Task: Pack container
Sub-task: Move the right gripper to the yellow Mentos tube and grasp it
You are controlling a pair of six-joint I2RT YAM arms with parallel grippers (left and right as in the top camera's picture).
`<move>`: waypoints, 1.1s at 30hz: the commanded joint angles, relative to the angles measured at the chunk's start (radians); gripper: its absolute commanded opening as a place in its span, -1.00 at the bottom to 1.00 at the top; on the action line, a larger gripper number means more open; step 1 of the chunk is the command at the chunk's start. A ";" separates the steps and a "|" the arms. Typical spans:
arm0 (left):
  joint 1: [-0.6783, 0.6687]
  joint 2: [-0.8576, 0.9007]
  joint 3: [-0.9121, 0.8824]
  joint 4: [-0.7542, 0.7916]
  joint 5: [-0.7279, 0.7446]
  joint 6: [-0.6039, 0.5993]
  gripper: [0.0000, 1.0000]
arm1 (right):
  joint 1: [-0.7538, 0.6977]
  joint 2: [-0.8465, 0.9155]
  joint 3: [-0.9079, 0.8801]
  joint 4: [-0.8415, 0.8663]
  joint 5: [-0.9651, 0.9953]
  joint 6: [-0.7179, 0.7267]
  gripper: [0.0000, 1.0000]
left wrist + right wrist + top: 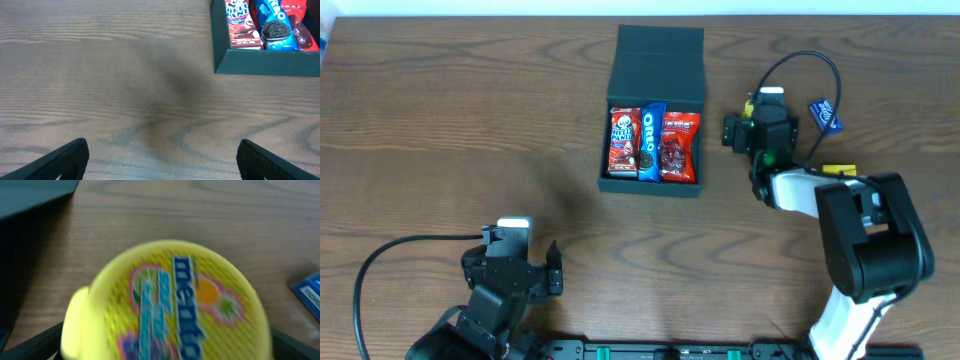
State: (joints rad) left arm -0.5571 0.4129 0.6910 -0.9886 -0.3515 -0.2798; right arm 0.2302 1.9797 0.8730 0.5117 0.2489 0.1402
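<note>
My left fingers [65, 159] stand wide apart and empty; the container [260, 62] lies at 1 o'clock, well apart. My right gripper [165, 347] is open around a Mentos tub [170, 300], with the container at 10 o'clock.

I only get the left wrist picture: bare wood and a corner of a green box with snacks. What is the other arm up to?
Observer: The right gripper is open around a yellow Mentos tub, just right of the container.
Operator: Anything else lying outside the box?
Observer: A small blue packet lies further right on the table.
Operator: Is the box's lid shut?
Observer: No, the lid is folded back open at the far edge.
</note>
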 commanded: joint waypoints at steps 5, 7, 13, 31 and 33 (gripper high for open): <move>0.006 -0.005 -0.008 -0.002 -0.018 0.014 0.90 | -0.013 0.023 0.032 0.005 -0.002 -0.012 0.97; 0.006 -0.005 -0.008 -0.002 -0.018 0.014 0.90 | -0.015 0.023 0.032 0.003 -0.002 -0.011 0.89; 0.006 -0.005 -0.008 -0.002 -0.018 0.014 0.91 | -0.021 0.024 0.032 0.001 0.013 -0.011 0.28; 0.006 -0.005 -0.008 -0.002 -0.018 0.014 0.90 | -0.019 0.023 0.032 -0.007 0.017 -0.011 -0.52; 0.006 -0.005 -0.008 -0.002 -0.018 0.014 0.90 | -0.019 0.023 0.032 -0.007 0.017 -0.011 -0.57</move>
State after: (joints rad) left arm -0.5571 0.4129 0.6910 -0.9886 -0.3515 -0.2798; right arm 0.2142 1.9945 0.8894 0.5125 0.2478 0.1291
